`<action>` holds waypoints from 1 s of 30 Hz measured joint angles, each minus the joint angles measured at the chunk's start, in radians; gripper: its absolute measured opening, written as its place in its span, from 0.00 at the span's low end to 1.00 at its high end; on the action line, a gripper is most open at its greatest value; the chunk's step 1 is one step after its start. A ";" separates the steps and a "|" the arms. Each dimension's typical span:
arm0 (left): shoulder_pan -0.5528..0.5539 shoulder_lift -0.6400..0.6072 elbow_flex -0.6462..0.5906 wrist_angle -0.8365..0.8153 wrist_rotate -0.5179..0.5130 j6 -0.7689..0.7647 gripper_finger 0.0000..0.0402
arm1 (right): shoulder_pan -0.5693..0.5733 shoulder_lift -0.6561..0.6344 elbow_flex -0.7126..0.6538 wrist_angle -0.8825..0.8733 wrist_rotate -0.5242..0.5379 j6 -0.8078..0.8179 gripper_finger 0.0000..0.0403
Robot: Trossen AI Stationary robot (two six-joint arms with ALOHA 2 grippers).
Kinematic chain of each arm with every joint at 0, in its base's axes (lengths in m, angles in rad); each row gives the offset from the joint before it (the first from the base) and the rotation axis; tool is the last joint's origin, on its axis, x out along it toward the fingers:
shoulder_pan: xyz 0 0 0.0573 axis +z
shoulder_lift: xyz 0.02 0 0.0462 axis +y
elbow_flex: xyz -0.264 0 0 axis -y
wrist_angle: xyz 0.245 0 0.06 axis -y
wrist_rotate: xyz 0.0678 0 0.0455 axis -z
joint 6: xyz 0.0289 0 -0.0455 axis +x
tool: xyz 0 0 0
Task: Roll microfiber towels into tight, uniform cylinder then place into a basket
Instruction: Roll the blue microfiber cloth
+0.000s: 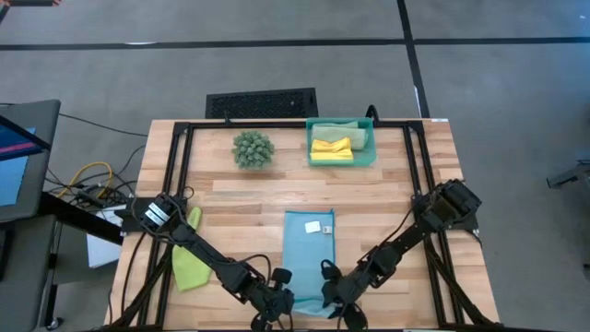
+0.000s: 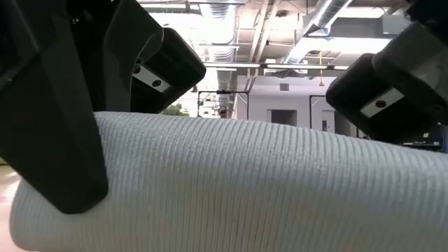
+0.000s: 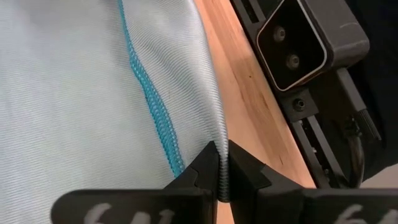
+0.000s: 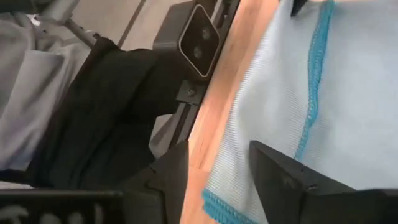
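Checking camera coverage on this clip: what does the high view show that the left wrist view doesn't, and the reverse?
Only the high view shows the teal basket holding a yellow towel, the plant ball, the lime green towel by the left arm, and the right gripper.

Only the left wrist view shows the left gripper shut on the light blue towel's edge, plus its blue stitching.

Both show the light blue towel on the wooden table.

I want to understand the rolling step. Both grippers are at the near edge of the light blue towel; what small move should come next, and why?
Probably close the right gripper on the light blue towel. Its fingers stand open over the near edge, while the left gripper is shut on that same edge. With both ends pinched, the roll could start evenly.
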 joint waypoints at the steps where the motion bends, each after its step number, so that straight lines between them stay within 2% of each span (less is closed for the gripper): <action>1: 0.000 0.000 0.000 0.000 0.000 0.000 0.03 | 0.001 0.000 0.000 0.002 0.017 -0.002 0.50; 7: 0.000 0.000 0.000 -0.005 -0.001 0.000 0.03 | 0.021 -0.001 0.000 0.016 0.148 -0.059 0.51; 12: 0.000 0.000 0.000 -0.005 -0.001 0.000 0.03 | 0.024 -0.001 0.000 0.056 0.143 -0.068 0.48; 17: 0.000 0.000 0.000 -0.005 -0.002 0.000 0.03 | -0.005 -0.002 0.002 0.118 0.185 -0.090 0.47; 22: 0.000 0.000 0.000 -0.007 -0.002 0.000 0.03 | 0.012 -0.019 0.072 -0.029 0.220 -0.077 0.48; 27: 0.000 0.000 0.000 -0.015 -0.002 0.000 0.03 | 0.111 -0.030 0.168 -0.282 0.425 -0.069 0.46; 30: 0.000 0.000 0.000 -0.015 -0.002 0.000 0.03 | 0.165 -0.032 0.185 -0.346 0.506 -0.076 0.43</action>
